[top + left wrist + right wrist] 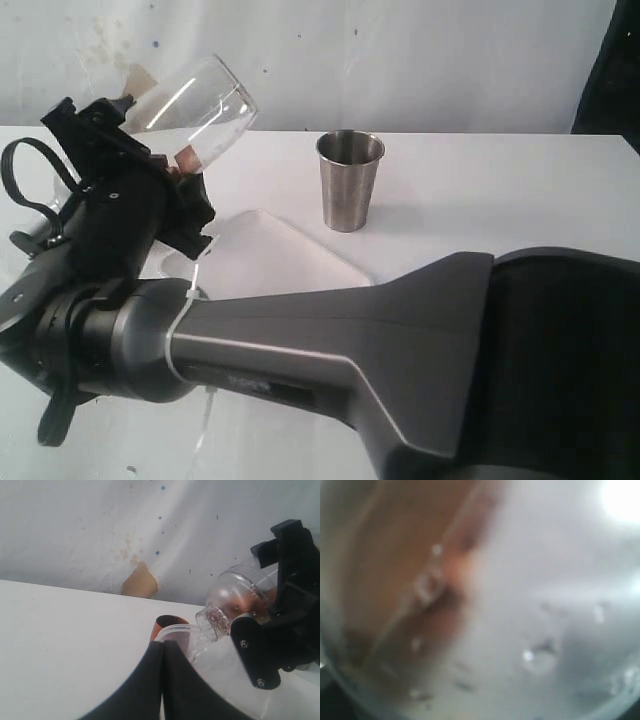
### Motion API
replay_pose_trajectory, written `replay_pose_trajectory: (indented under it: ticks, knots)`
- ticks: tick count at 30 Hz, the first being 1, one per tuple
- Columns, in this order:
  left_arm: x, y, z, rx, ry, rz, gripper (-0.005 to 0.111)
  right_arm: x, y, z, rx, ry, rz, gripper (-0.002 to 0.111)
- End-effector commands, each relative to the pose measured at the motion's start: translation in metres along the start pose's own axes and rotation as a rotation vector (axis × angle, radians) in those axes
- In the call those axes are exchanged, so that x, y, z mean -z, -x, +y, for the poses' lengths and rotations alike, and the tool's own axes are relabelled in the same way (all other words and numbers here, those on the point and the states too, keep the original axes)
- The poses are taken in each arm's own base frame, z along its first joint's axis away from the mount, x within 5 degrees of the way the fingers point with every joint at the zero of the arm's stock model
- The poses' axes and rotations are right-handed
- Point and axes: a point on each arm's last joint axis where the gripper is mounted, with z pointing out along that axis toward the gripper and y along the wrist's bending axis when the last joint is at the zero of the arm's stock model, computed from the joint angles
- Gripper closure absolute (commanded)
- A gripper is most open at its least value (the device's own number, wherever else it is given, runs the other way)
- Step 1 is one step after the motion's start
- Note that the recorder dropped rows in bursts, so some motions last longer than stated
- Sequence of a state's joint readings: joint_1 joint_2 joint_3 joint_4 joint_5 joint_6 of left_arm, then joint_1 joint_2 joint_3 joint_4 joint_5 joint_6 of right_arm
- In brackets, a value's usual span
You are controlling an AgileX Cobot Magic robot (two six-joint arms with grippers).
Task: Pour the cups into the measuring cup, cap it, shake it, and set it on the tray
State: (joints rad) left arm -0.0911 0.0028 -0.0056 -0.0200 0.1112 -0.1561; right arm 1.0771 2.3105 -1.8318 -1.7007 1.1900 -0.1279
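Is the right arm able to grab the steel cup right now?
Probably not yet. Its claw is shut on a tilted clear cup, left of the steel cup. Nothing blocks the steel cup, so a free claw could likely reach it.

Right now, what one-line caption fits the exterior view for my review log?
Right gripper tilts a clear container at the left while the steel tumbler stands upright beside the white tray.

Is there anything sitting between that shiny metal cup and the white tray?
Nothing. In the exterior view, only a bare strip of the table separates the tumbler from the tray.
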Motion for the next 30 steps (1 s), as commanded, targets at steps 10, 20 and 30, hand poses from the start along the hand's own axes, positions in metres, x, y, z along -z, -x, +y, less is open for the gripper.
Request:
replay_pose_trajectory:
  ticks: [10,20,30]
  knots:
    - [0.0,-0.001,0.0,0.003,0.0,-0.002,0.107,0.0,-0.013,-0.019,0.132,-0.048,0.052,0.108]
    - [0.0,-0.001,0.0,0.003,0.0,-0.002,0.107,0.0,-0.013,-0.019,0.174,-0.047,0.053,0.108]
    - [0.0,-0.001,0.0,0.003,0.0,-0.002,0.107,0.002,-0.025,-0.031,0.15,-0.058,0.061,0.108]
